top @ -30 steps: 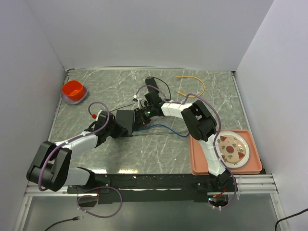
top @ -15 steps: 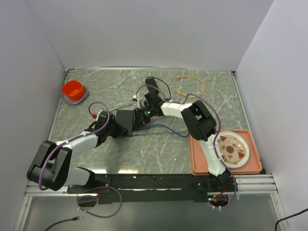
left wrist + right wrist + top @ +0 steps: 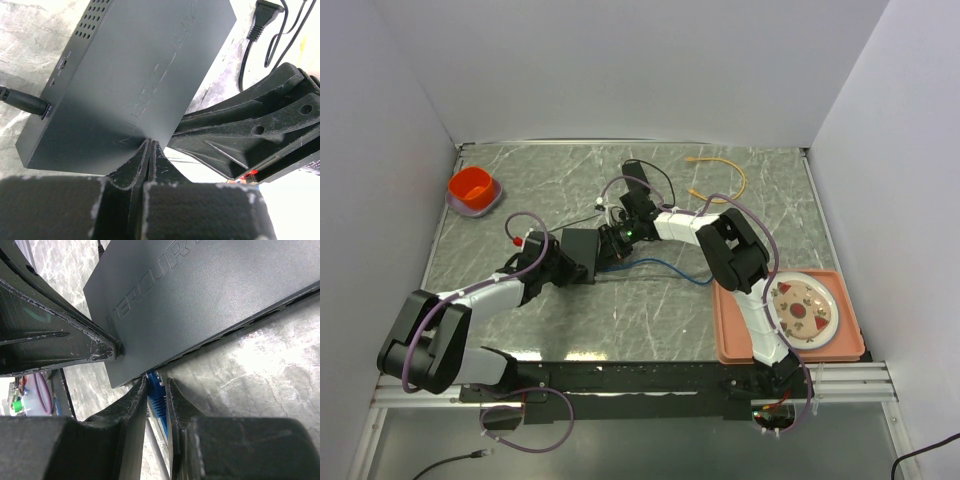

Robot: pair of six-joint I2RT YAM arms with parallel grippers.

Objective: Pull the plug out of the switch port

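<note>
Though the top view shows only both arms meeting at the black box [image 3: 582,250] mid-bench [image 3: 520,190], with a blue cable [image 3: 670,268] trailing right, the wrist cameras tell more. The right one shows the right claw [image 3: 155,382] pinched narrow on the blue plug [image 3: 156,399] at the box's long edge, the switch port hidden behind it. The left one shows the left claw [image 3: 150,147] closed, fingertips together against the box's top, and a black lead [image 3: 22,100] entering another side.
</note>
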